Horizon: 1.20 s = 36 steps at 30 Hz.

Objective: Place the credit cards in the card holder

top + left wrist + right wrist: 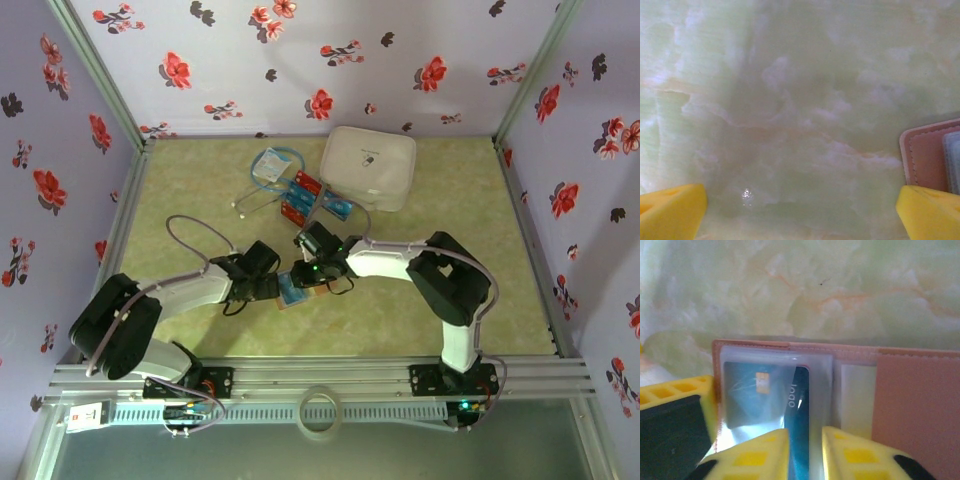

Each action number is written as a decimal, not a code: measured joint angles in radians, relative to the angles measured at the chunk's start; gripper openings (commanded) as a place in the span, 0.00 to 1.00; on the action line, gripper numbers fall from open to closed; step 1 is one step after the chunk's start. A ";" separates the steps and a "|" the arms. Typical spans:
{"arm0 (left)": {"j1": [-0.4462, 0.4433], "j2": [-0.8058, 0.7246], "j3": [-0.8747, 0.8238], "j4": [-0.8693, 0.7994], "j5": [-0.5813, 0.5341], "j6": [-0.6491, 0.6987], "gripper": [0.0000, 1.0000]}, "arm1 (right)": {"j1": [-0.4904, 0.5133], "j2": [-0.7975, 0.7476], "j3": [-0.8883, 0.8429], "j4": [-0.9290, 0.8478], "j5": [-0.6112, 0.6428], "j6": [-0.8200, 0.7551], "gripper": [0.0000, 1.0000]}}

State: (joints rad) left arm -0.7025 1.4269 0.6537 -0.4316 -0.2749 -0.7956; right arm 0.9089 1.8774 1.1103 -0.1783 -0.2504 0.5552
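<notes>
Right tool [805,440] hangs low over the open card holder [910,405], its two yellow fingers [760,455] a narrow gap apart with the near edge of a blue card [747,397] in that gap; whether the pads press the card or merely flank it I cannot tell. The card lies mostly under the clear sleeve [826,371] on the holder's left half, chip end deepest, and it looks slightly skewed; so the step in hand is, as I judge it, seating and letting go. To do it well, the card should go in square with the sleeve's mouth and flat to the counter [840,290]; any push should run along the pocket, not down into it, since the light holder would likely slide; release should come only once the card sits deep, and the retreat should be straight back so a pad does not drag it out again. Left tool [800,215] is spread wide over bare counter, nothing between its pads, the holder's tan corner [927,160] just beside its right finger; it seems well placed to pin that edge. The right wrist view gives the sleeve and the card's depth, which the top view is too far off to show; the top view instead shows both arms meeting over the holder [292,296] mid-counter, and the remaining credit cards [300,196], red and blue, lying near the white zip case [368,165] at the back.
</notes>
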 measured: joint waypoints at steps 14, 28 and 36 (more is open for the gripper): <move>0.109 -0.251 0.000 -0.035 0.019 0.087 1.00 | -0.126 -0.242 -0.044 -0.079 0.066 -0.076 0.56; 0.102 -0.261 -0.067 0.104 0.225 0.094 1.00 | -0.218 -0.248 -0.217 -0.057 0.087 -0.091 0.54; 0.038 -0.148 -0.068 0.225 0.261 0.064 1.00 | -0.218 -0.209 -0.253 0.025 0.047 -0.072 0.33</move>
State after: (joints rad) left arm -0.6643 1.2789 0.5858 -0.2070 -0.0135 -0.7311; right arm 0.6907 1.6688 0.8577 -0.1535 -0.2031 0.4828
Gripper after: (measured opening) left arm 0.997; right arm 0.398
